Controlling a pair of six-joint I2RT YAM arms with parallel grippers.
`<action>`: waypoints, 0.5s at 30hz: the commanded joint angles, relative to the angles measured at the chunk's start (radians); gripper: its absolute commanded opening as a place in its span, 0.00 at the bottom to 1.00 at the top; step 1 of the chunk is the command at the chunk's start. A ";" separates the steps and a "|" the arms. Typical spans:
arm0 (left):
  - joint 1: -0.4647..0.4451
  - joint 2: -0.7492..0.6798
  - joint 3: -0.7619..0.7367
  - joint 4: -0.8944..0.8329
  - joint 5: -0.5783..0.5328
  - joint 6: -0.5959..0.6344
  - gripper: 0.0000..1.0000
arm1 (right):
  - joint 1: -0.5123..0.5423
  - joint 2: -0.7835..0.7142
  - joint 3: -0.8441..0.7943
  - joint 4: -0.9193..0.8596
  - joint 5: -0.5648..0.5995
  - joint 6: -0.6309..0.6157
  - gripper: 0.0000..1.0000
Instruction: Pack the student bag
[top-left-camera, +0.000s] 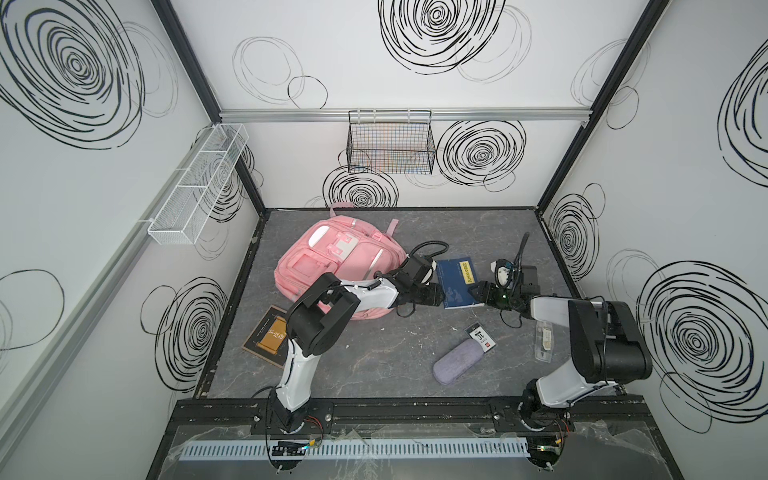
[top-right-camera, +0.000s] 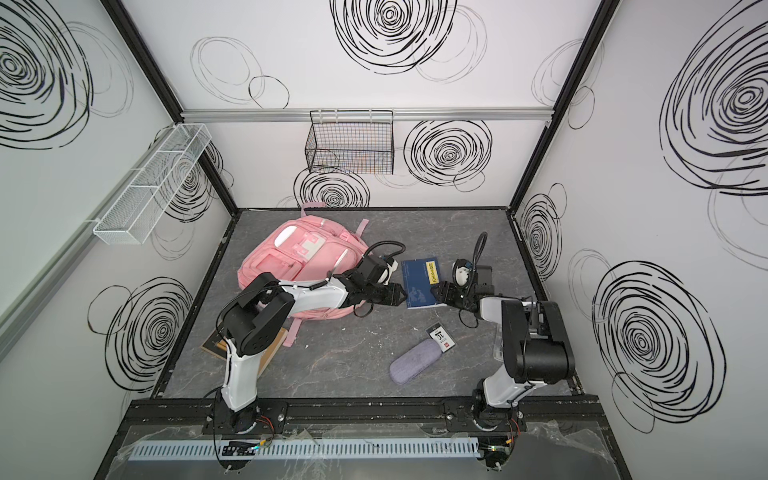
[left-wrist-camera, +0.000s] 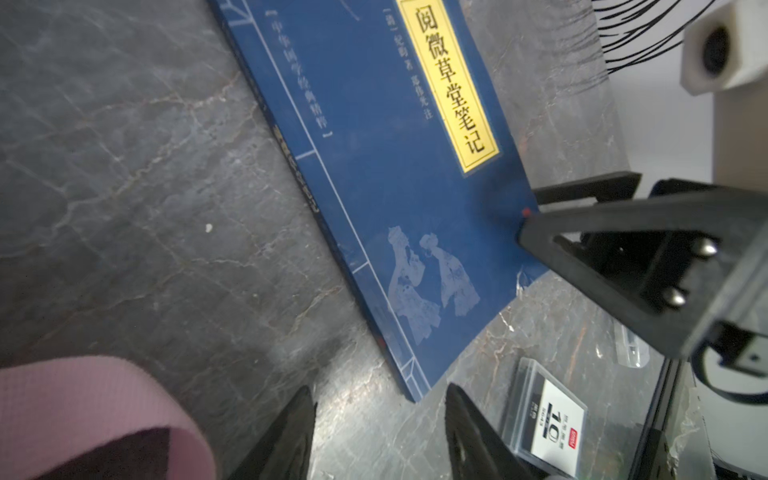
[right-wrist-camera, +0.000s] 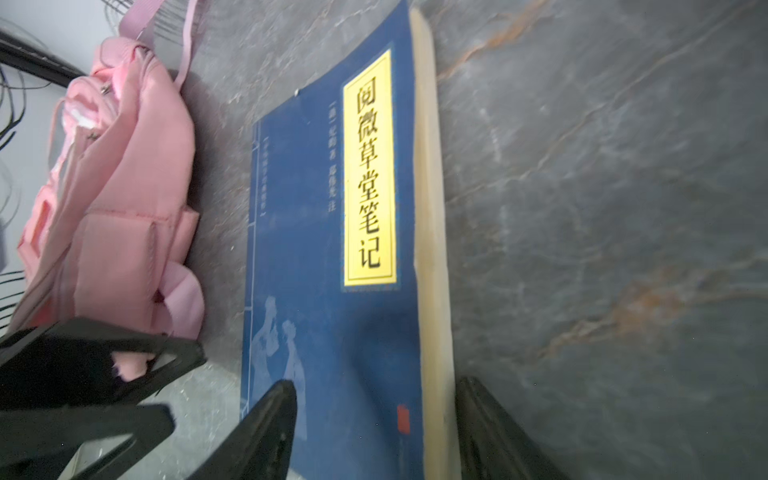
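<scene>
Felt-like grey-lilac oblong pouch (top-left-camera: 458, 362) lies at five o'clock on the veined grey stone-look tabletop (top-left-camera: 374, 365). A small glossy black-and-white card pack (top-left-camera: 482, 338) sits just beside its far end. Toward three o'clock, a blue paperback book with a yellow title strip (top-left-camera: 455, 282) lies flat. At its eight o'clock side the left gripper (left-wrist-camera: 379, 392) hovers, jaws spread and empty. At four o'clock the right gripper (right-wrist-camera: 376, 382) straddles the cream page edge, jaws apart, one fingertip on the cover. The padded pink fabric student bag (top-left-camera: 332, 257) lies at eleven o'clock.
</scene>
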 joint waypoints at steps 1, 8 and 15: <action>0.003 0.022 0.002 0.058 0.009 -0.017 0.54 | 0.004 -0.029 -0.066 -0.057 -0.031 0.030 0.66; 0.009 0.022 0.004 0.053 0.008 -0.005 0.54 | -0.046 -0.166 -0.079 -0.046 0.128 0.133 0.68; 0.031 0.051 0.056 0.030 0.001 0.001 0.53 | -0.035 -0.098 0.034 -0.066 0.183 0.108 0.70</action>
